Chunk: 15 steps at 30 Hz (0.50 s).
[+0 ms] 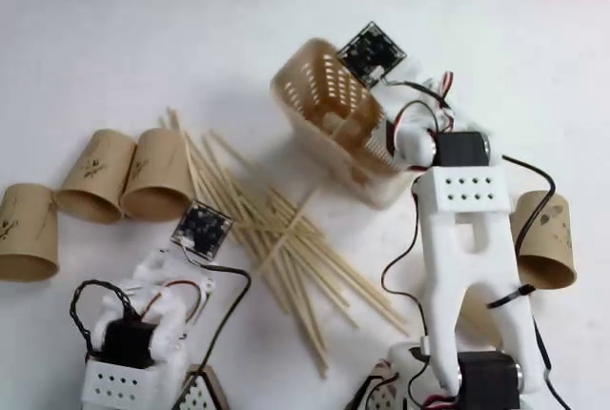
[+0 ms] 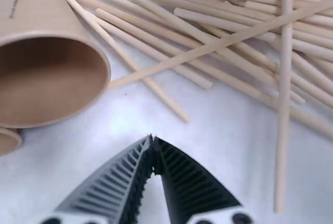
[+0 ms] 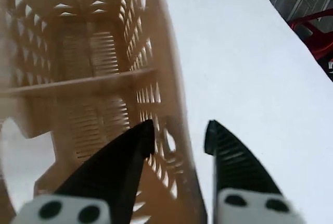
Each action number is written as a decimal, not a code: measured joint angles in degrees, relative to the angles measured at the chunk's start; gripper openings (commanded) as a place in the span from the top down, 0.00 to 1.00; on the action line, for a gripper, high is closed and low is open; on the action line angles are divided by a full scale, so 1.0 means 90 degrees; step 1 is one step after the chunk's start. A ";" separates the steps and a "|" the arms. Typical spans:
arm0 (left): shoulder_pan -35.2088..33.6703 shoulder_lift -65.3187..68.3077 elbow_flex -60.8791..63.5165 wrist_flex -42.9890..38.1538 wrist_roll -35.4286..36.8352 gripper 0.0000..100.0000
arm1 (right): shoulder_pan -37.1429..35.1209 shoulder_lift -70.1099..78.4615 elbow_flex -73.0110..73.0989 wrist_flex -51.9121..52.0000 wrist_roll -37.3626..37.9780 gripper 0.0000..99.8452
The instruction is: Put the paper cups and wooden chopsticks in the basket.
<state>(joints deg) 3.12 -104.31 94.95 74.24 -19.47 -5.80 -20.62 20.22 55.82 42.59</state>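
Right gripper (image 3: 178, 128): jaws moderately apart, astride one wall of the basket (image 1: 329, 110), one black finger inside and one outside. A strip of table (image 1: 114, 48) shows between the outer finger and the wall, so log it as straddling, not clamping. My guess at the reason is that a hold on this wall would steady or tip the basket for loading. The basket sits tilted at the far middle of the table. It is tan plastic, rectangular, with thin walls pierced by rows of small holes. A fixed plastic divider runs crosswise inside it. Left gripper (image 2: 152, 143): ribbed dark-grey fingers pressed tip to tip, carrying nothing, low over bare table just beside the chopstick pile (image 1: 286, 238) and a cup mouth. From there you could start on either. The pile is plain round sticks of pale wood, loosely crossed in layers, lying between the two arms. Expect them to roll and to come up singly. Three paper cups lie on their sides in a row at the left: end cup (image 1: 29, 234), middle cup (image 1: 95, 176), and third cup (image 1: 157, 176) with sticks right against it. A fourth cup (image 1: 553, 234) lies on its side beside the right arm. All are kraft-brown, tapered, smooth and thin-walled, so squeeze lightly.
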 measured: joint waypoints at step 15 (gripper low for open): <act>0.0000 0.0000 0.0000 0.0000 0.0000 0.98 | 0.0176 0.0000 -0.1661 0.1123 0.0000 0.72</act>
<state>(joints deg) 3.12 -104.31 94.95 74.24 -19.47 -4.22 -20.62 5.27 65.93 42.59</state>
